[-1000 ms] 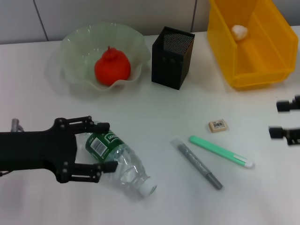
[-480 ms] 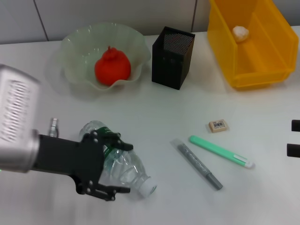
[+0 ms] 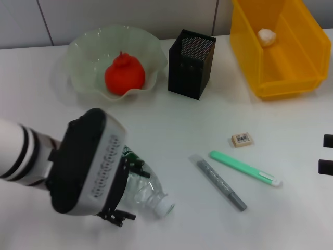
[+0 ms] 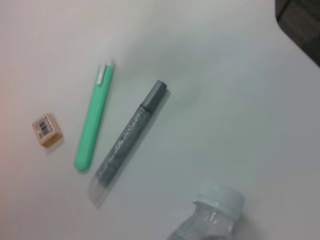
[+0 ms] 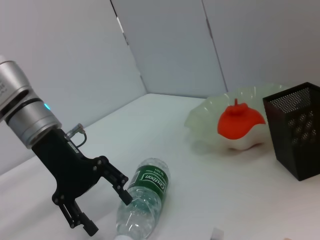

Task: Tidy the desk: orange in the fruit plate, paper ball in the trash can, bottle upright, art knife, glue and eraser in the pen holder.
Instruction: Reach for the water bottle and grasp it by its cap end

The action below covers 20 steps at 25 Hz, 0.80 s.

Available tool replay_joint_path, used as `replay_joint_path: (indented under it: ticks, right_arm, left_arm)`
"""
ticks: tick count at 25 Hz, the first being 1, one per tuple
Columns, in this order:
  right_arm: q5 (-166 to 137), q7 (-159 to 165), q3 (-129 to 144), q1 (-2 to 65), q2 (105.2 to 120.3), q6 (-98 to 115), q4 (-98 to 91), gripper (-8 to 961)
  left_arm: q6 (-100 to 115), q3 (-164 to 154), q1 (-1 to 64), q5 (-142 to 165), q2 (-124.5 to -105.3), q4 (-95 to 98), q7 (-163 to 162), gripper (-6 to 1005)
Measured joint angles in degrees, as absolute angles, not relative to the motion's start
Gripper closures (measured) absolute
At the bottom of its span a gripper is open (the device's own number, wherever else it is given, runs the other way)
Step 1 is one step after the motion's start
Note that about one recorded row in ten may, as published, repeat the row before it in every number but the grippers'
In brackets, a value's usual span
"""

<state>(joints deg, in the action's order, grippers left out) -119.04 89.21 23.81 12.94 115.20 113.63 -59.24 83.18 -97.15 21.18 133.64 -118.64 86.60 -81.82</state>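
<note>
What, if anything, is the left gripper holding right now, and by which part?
Nothing is held yet. The left gripper is open, its fingers hovering close to the lying bottle without closing on it. The right gripper is parked at the table's edge.

Bright, even overhead light; soft faint shadows under the bottle (image 3: 140, 187) and pen holder (image 3: 190, 63). The left wrist view is slightly blurred.

Setting: office-like desk in a test bay | Surface: plain white tabletop (image 3: 171, 125) | Backdrop: pale grey panelled partition walls (image 5: 165, 45) close behind | Desk items: square black metal-mesh pen holder (image 3: 191, 63), mint-green plastic pen-shaped tool (image 3: 244, 168), grey marker-like stick (image 3: 217, 181), small beige labelled eraser (image 3: 242, 139) | Bright yellow plastic bin (image 3: 281, 47) at the table's edge
</note>
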Motion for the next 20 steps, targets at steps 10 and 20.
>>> replay_joint_path:
  ticks: [10, 20]
  right_arm:
    - [-119.03, 89.2, 23.69, 13.47, 113.58, 111.57, -56.05, 168]
    - [-119.0, 88.59, 23.64, 13.54, 113.32, 110.8, -54.59, 169]
  left_arm:
    - [82.87, -105.74, 23.68, 138.37, -118.25, 94.48, -85.3, 173]
    - [75.6, -117.97, 24.44, 146.64, -118.01, 98.24, -86.55, 190]
